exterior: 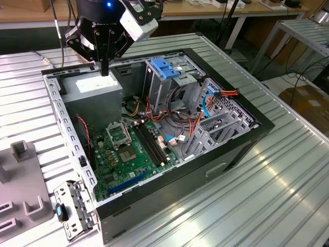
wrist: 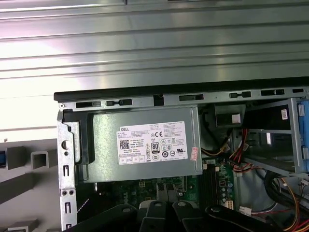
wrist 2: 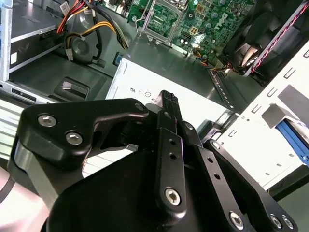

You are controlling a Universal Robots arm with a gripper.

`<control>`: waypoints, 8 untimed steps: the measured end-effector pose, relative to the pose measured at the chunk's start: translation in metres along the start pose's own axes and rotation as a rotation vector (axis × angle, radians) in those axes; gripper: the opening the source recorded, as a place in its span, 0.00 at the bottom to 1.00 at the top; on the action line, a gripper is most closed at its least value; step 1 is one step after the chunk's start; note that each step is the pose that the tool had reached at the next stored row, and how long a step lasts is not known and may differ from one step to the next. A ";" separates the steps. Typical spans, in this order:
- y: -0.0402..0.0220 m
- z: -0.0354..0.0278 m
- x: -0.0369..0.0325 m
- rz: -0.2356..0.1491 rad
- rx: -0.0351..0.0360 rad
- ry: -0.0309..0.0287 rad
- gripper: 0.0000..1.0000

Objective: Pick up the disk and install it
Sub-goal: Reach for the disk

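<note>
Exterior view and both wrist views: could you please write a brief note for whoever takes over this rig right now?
Claw: shut, empty, over the grey metal power supply box in the open black computer case.
Disk: not in the claw. A ridged bright-blue strip beyond the case wall in the second wrist view may be its rail; unconfirmed.
Done: nothing visible.
Left: pickup and installation.
</note>
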State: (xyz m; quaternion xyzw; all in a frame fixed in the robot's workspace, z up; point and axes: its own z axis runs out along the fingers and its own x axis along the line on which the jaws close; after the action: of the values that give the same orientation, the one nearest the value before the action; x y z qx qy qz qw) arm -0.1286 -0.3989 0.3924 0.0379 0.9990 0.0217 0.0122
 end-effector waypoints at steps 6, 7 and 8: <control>-0.0001 0.0003 0.0013 0.000 -0.0002 0.0007 0.11; -0.0002 0.0003 0.0017 0.000 -0.0002 0.0010 0.11; -0.0002 0.0004 0.0020 0.000 -0.0003 0.0011 0.11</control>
State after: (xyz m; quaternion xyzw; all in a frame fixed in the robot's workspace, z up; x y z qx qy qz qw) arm -0.1306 -0.3989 0.3919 0.0379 0.9990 0.0219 0.0116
